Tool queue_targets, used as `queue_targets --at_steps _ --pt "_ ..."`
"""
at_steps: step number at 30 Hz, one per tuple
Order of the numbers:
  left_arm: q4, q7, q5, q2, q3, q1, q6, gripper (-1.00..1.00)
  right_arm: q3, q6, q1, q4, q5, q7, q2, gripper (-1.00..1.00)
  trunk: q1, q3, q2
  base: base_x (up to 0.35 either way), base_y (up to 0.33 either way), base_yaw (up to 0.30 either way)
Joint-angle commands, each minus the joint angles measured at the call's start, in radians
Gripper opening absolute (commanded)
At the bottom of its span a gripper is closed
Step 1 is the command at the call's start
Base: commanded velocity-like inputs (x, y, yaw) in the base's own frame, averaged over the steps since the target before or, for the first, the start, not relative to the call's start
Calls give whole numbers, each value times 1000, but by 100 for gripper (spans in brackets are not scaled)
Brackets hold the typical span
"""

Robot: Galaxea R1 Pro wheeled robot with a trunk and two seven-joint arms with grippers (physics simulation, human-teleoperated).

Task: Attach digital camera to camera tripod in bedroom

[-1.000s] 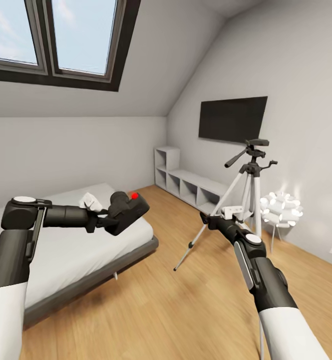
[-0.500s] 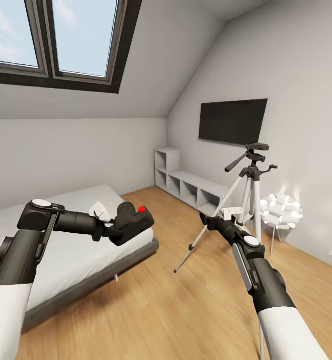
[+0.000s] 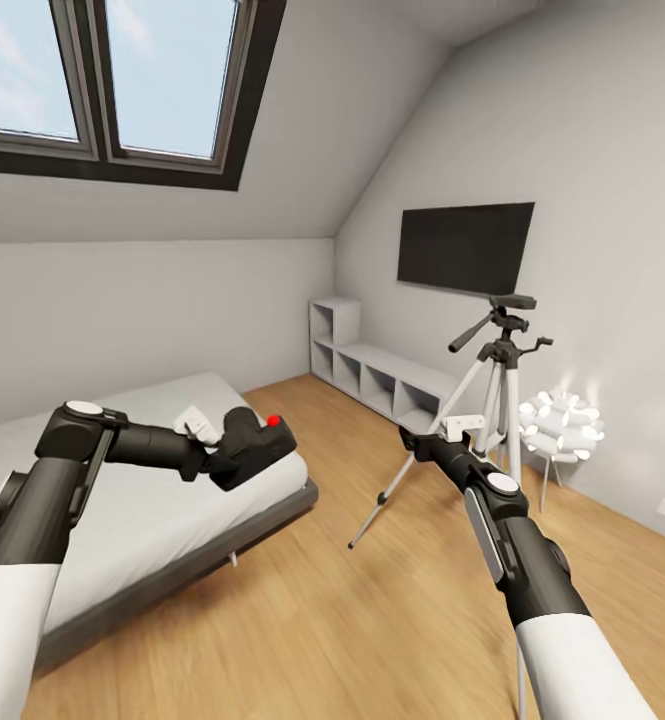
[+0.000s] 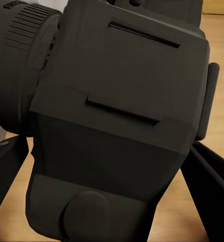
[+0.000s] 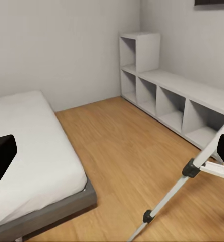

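Since a second ago the whole head view has shifted a little, so the camera has moved, and against the bed the left arm has drawn its load slightly lower and further from the tripod. The left gripper is clamped on the digital camera, whose black body sits between the two fingers in the left wrist view, red button up, over the bed's near corner and well apart from the tripod. The tripod stands on the wood floor with the low white shelf behind it, the TV on the wall above and the white ball lamp just beside it; its black head is bare, so the mount is not yet done. The right gripper hovers close in front of a tripod leg with its fingers spread and holding nothing; the leg shows between them in the right wrist view. To do this step well, I judge the camera should be carried across level, base down, raised above the tripod head and lowered straight onto the plate, clear of the long pan handle, while the right arm avoids nudging the thin legs.
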Motion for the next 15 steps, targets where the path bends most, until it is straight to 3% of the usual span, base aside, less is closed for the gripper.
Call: queue_targets --at_steps 1,8,15 --pt "-1 -8 -10 1 0 -2 16 -100 -1 6 -1 -1 -1 5 1 100 -4 2 6 0 0 0" --pt "-3 -2 -11 -1 -5 -4 46 -100 36 6 -1 -1 -1 5 1 100 -31 24 55 0 0 0" --pt "-11 -1 -11 -4 -20 -4 52 -100 45 6 -1 -1 -1 5 1 100 -58 46 104 0 0 0"
